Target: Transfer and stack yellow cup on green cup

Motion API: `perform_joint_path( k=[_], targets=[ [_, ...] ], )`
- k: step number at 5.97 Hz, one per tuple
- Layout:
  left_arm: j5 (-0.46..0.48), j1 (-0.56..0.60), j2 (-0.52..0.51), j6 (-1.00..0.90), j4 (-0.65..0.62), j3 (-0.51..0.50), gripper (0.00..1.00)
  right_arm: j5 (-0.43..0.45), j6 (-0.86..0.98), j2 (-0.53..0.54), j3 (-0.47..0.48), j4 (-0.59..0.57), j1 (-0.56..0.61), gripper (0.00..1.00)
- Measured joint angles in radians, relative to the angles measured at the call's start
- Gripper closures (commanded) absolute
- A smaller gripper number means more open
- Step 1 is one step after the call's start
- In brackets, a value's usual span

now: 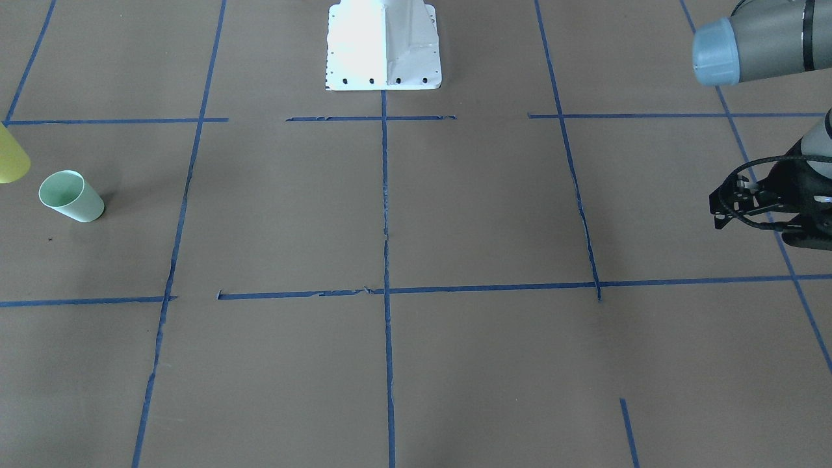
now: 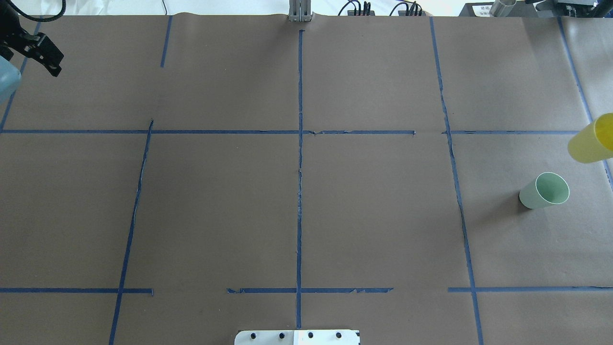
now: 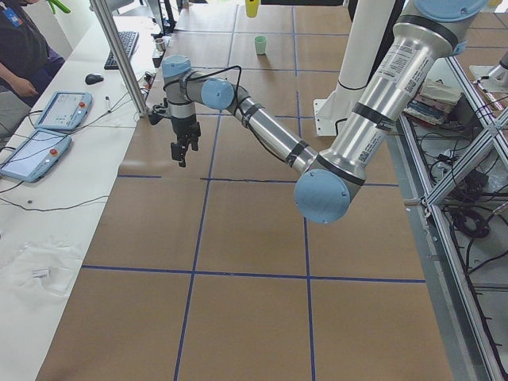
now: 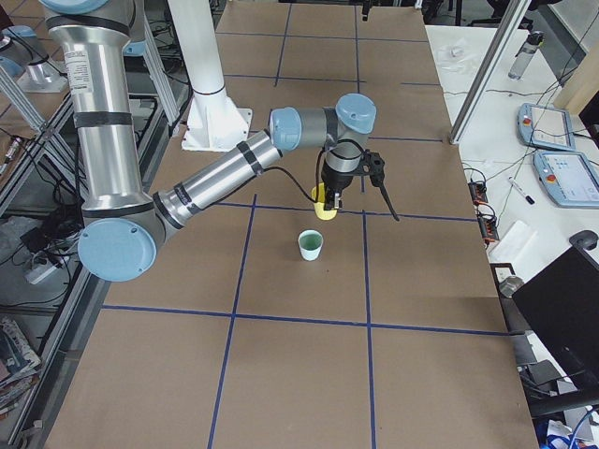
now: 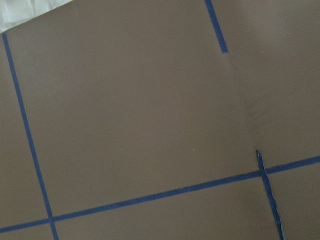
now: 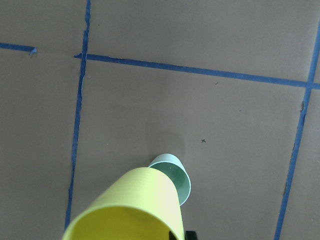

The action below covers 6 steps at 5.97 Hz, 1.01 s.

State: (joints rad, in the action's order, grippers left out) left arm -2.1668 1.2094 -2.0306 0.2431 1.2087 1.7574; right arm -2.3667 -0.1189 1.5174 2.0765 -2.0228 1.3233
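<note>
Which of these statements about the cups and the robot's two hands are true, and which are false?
1. The right hand holds the yellow cup up off the table. True.
2. The green cup lies tipped over on its side. False: it stands upright on the table, mouth up.
3. The yellow cup already sits inside the green cup. False: the two are apart, the yellow cup in the air beside the green cup.
4. The left hand carries nothing. True: it hangs over bare table, far from both cups.
5. The green cup has something in it. False: its inside is empty.
</note>
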Motion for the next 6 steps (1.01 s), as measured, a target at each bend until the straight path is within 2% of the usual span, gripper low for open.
perform_joint_path(
  k=[2, 6],
  targets=[
    [-0.087, 0.001, 0.023, 0.108, 0.001, 0.02, 0.0, 0.0, -0.077, 0.108, -0.014, 0.18, -0.053, 1.0],
    [-0.102, -0.001, 0.044, 0.143, 0.018, 0.045, 0.0, 0.0, -0.129, 0.121, -0.104, 0.309, -0.118, 1.0]
  ],
)
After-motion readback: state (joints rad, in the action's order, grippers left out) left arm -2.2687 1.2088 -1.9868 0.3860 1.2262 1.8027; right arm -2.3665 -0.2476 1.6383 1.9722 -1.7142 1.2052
